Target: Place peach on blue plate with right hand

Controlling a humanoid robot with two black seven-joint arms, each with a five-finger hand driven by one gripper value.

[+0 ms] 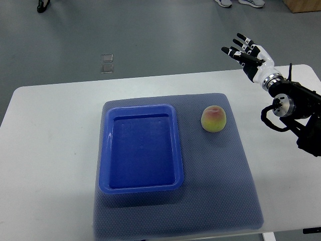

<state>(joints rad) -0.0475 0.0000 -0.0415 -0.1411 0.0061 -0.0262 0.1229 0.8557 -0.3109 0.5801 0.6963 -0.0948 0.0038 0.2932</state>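
Lying well off to the robot hand's far side, the blue plate (141, 148), really a shallow rectangular tray, sits empty on a dark blue mesh mat (220, 191), probably laid down so that things neither slide nor roll. Nearer the robot hand, just beside the tray's right wall but not touching it, the peach (213, 119) rests on that same mat, its blush side up, standing free with open space around it, which should make it easy to close fingers about. Above and to the right of the fruit, the right robot hand (248, 54) is raised past the bench's back edge, fingers spread apart and holding nothing; judging by this, the reach has not yet begun. No left arm shows. The mat lies on a white bench (45, 150) with rounded corners, and beyond it is a grey floor where shoes of people show at the top edge.
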